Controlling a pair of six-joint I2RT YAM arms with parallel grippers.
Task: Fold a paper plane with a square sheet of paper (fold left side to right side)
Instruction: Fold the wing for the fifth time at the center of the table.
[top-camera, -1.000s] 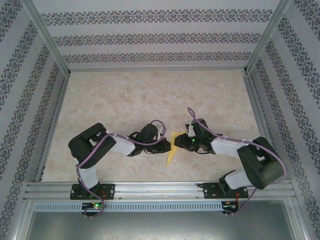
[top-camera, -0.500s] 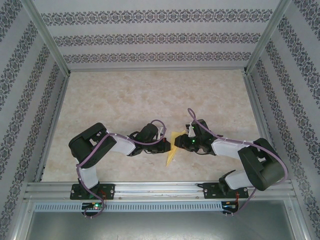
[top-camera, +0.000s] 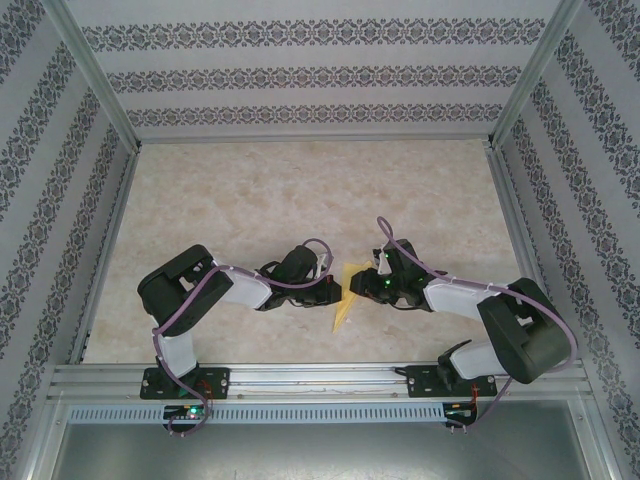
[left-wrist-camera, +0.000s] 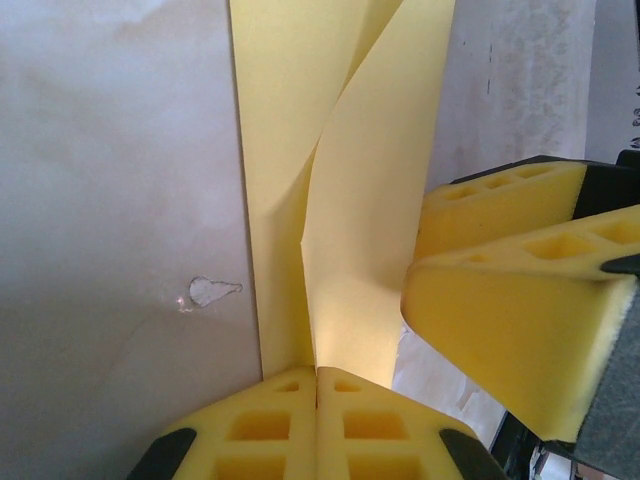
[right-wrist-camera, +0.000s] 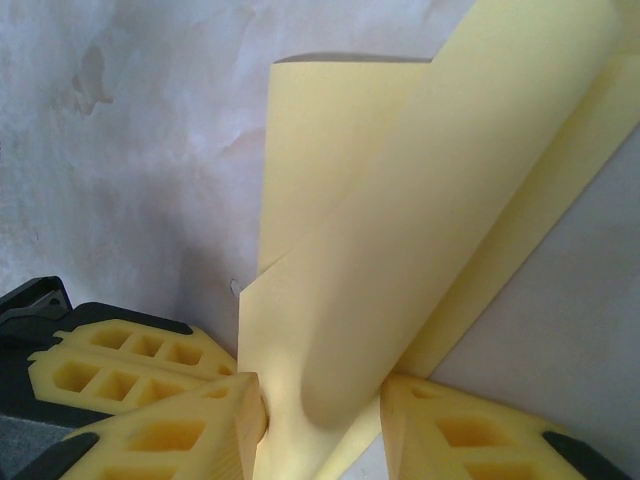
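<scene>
- tabletop (top-camera: 300, 190): a broad, smooth slab with pale beige marbling; patterned walls (top-camera: 320, 75) stand along its far, left and right edges; a metal rail (top-camera: 320, 378) runs along its near edge
- left arm (top-camera: 190, 290): white and black shells with a lilac cable looped over it; it reaches in from the near-left corner toward the middle of the near edge
- right arm (top-camera: 490, 315): the same build, reaching in from the near-right corner to meet the other
- square sheet of paper (top-camera: 344, 296): thin, matte, pale yellow; folded to a long narrow shape with one pointed end aimed at the near edge; it sits between the two claws, close to the near edge and about midway along it; the left wrist view (left-wrist-camera: 350, 200) shows two layers splayed apart from a sharp crease; the right wrist view (right-wrist-camera: 420, 220) shows a soft rounded curl
- right claw (right-wrist-camera: 320, 415): yellow foam pads with open square cells; the jaws stand partly apart, on either side of the curled fold, not pressed on it
- left claw (left-wrist-camera: 318, 385): same foam pads; jaws pressed fully together, pinching the crease of the paper between their tips
- small mark (left-wrist-camera: 212, 291): a teardrop-shaped chip in the tabletop, just beside the paper's edge
</scene>
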